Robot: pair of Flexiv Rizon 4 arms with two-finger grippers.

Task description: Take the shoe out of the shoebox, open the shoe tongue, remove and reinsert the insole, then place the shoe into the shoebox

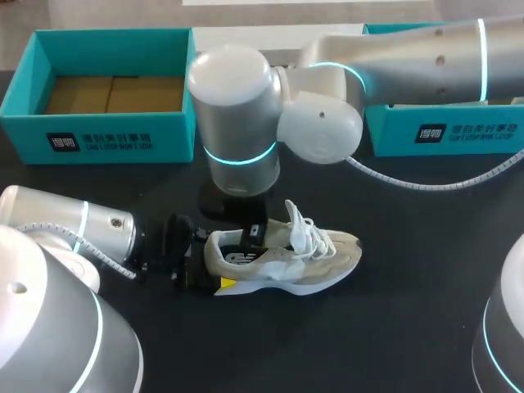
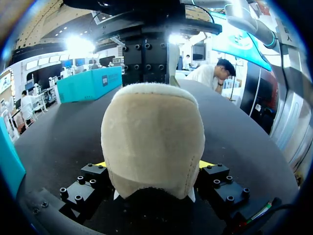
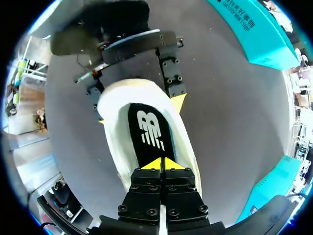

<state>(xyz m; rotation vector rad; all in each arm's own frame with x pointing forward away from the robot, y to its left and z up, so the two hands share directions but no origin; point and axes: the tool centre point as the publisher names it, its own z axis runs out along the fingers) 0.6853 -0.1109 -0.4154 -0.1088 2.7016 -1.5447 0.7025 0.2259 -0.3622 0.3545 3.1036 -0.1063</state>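
**Head view.** Your shoe (image 1: 286,260) stands on its sole on the black table (image 1: 393,327), just below the frame's centre, with its toe to the right. It is out of the open teal shoebox (image 1: 106,135) at upper left. Your left gripper (image 1: 211,262) comes in from the lower left and sits at the heel. Your right gripper (image 1: 256,233) hangs from the arm crossing in from the upper right and dips into the shoe's mouth. I judge the split deliberate: one arm anchors the shoe so the other can work inside it.

**Left wrist view.** The heel fills the space between the fingers, with a yellow tip against each flank, so this gripper is clamped on the shoe.

**Right wrist view.** Here the fingers are closed, their yellow tips meeting on the black insole (image 3: 149,129), which lies flat in the shoe and runs ahead of them. You cannot tell whether they pinch its edge. I take this to be the insole step.
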